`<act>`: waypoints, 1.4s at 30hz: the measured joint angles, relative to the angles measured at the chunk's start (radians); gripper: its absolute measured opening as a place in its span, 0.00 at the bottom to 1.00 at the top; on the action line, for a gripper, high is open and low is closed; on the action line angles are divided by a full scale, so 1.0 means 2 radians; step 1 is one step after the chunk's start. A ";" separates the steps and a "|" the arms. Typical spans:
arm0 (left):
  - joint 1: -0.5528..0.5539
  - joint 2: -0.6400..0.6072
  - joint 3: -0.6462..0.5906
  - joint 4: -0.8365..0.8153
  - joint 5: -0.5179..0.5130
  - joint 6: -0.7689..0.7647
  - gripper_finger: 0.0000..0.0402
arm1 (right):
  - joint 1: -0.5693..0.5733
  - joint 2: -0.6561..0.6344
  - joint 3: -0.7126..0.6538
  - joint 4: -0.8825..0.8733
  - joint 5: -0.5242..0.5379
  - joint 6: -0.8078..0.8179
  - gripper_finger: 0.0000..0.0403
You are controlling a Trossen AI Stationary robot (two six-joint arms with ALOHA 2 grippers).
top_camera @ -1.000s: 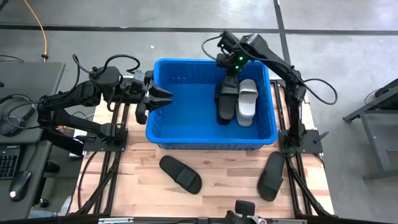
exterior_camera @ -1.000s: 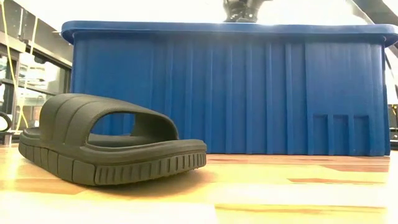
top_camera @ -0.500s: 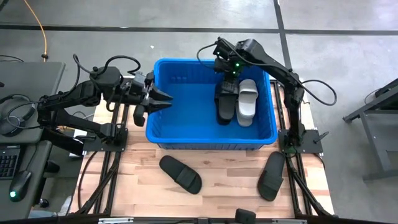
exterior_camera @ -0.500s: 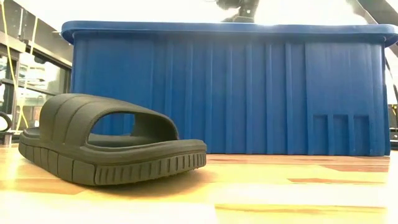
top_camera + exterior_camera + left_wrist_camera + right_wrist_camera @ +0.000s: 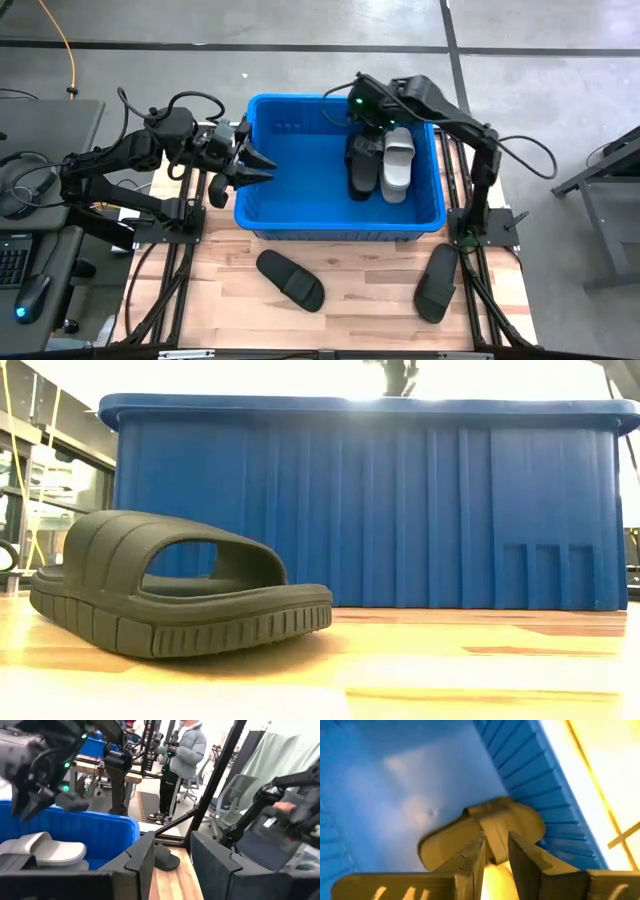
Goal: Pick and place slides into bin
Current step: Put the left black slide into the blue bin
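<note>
Above the bin [image 5: 262, 215] rim (slides [image 5: 395, 165] below) hangs the right gripper [image 5: 372, 122].

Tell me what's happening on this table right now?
Two robot arms are putting sandals into a blue bin. Black and light grey sandals already lie side by side inside it. The right gripper hangs above them over the bin's far end, holding nothing. The left gripper waits at the bin's left rim, also holding nothing. Two more black sandals remain on the wooden table in front of the bin.
</note>
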 joint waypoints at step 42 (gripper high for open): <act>0.000 0.000 0.000 -0.030 0.029 0.032 0.29 | 0.054 -0.169 0.000 0.244 -0.079 0.029 0.19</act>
